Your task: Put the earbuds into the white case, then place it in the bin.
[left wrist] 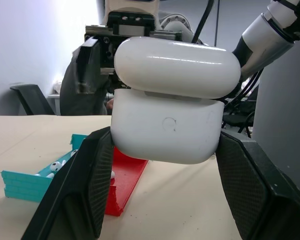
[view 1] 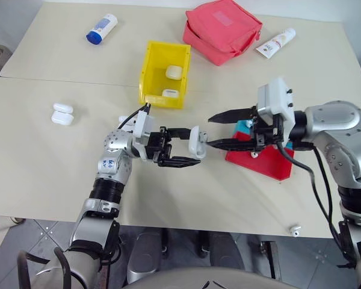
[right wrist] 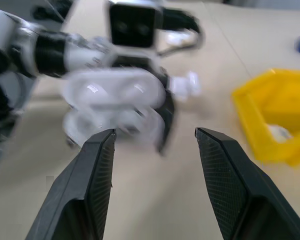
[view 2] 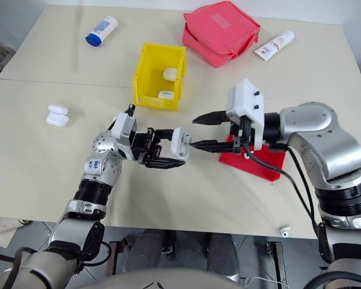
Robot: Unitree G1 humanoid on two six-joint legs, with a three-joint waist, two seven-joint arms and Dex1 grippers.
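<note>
Here the left gripper (view 1: 189, 152) clamps one white case (view 1: 197, 141), lid ajar, facing the right gripper (view 1: 212, 130), whose fingers stand apart, empty. Beyond them, the yellow bin (view 1: 151, 71) holds two cases; two more (view 1: 62, 114) lie past the left gripper.

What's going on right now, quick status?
Left tool shut on white case, lid ajar. Right tool open, empty, facing it. Yellow bin holds two cases. Nothing in the way.

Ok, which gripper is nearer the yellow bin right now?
Left. The left gripper, shut on the white case, sits just in front of the yellow bin; the right gripper is farther right.
</note>
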